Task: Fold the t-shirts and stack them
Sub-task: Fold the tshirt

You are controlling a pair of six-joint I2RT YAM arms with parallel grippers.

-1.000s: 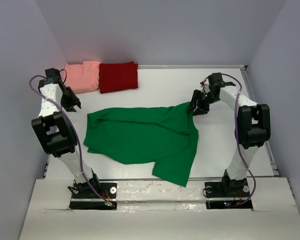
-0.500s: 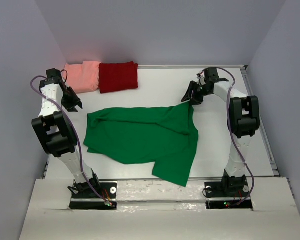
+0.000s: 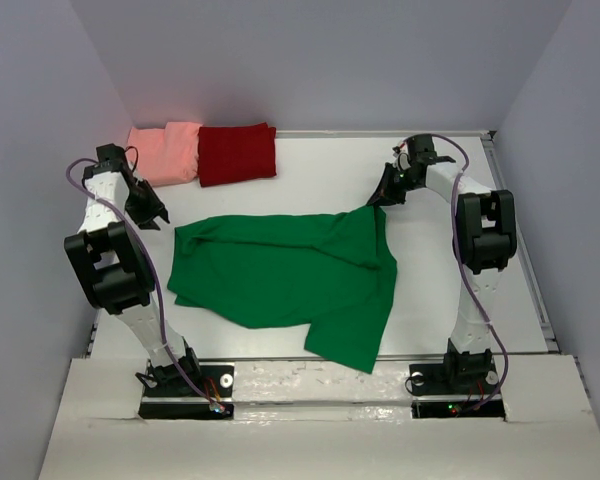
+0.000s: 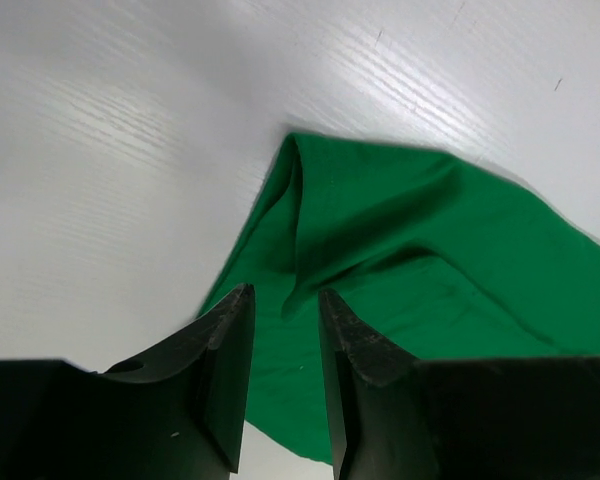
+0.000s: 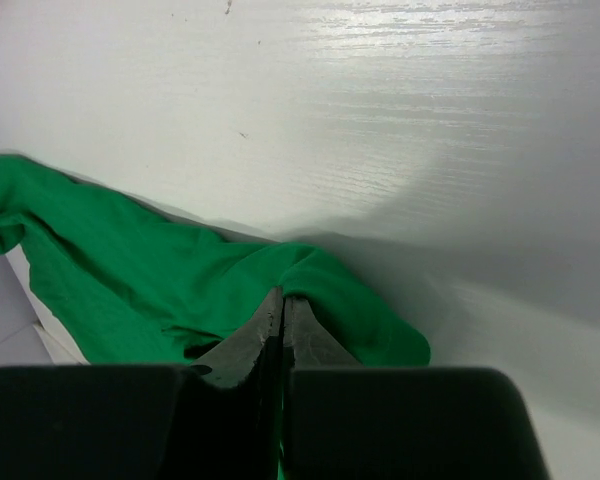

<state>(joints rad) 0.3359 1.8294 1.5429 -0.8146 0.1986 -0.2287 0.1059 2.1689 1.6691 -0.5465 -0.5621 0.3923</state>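
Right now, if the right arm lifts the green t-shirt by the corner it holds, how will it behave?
Likely floppy: the green t-shirt lies in soft folds, so it should sag from the pinched corner. Probably light: thin cloth fits between the right fingers.

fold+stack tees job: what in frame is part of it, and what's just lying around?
Job: green t-shirt, spread out, corner in right gripper; salmon-pink t-shirt and dark red t-shirt, folded at the far edge.
Not the job: only the table itself.

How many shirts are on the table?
3. A green shirt lies spread in the middle; a salmon-pink shirt and a dark red shirt sit folded side by side, far left. None seems hidden.
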